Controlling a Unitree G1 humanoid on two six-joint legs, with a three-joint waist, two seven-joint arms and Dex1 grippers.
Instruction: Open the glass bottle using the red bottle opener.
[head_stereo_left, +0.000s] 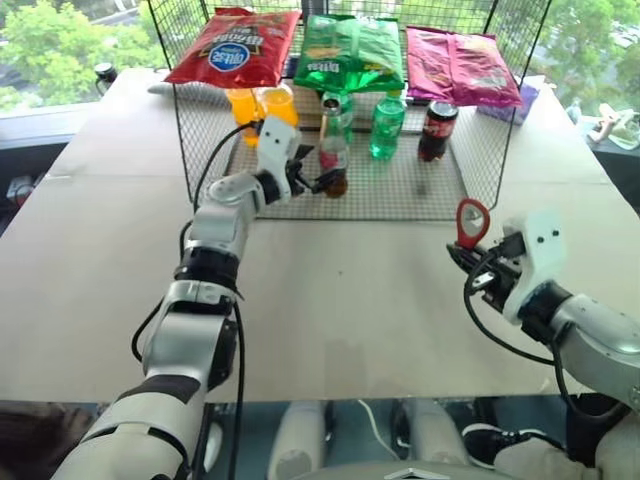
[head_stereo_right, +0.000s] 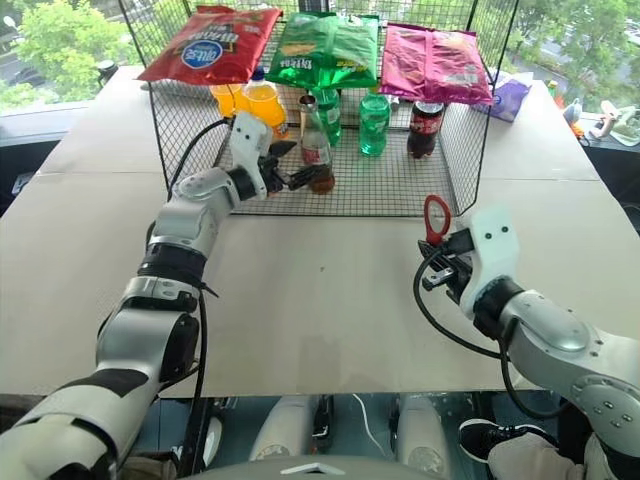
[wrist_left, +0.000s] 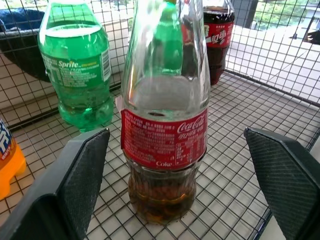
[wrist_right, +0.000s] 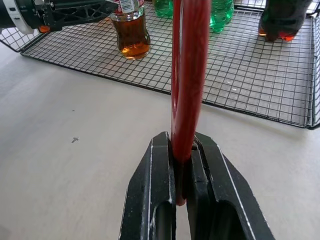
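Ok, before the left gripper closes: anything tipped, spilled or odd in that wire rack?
Nothing stands out. The glass bottle stands upright on the wire rack, between the open left gripper's fingers without touching them. The other bottles stand upright too, with no spill visible. The right gripper holds the red bottle opener upright, clear of the rack.

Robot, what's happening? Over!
Left gripper open around bottle, not gripping. Right gripper shut on opener. Green bottle close behind.

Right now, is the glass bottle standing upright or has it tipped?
Upright. The glass bottle stands on its base on the wire rack, neck pointing up, its dark drink settled at the bottom, between the open left gripper's fingers.
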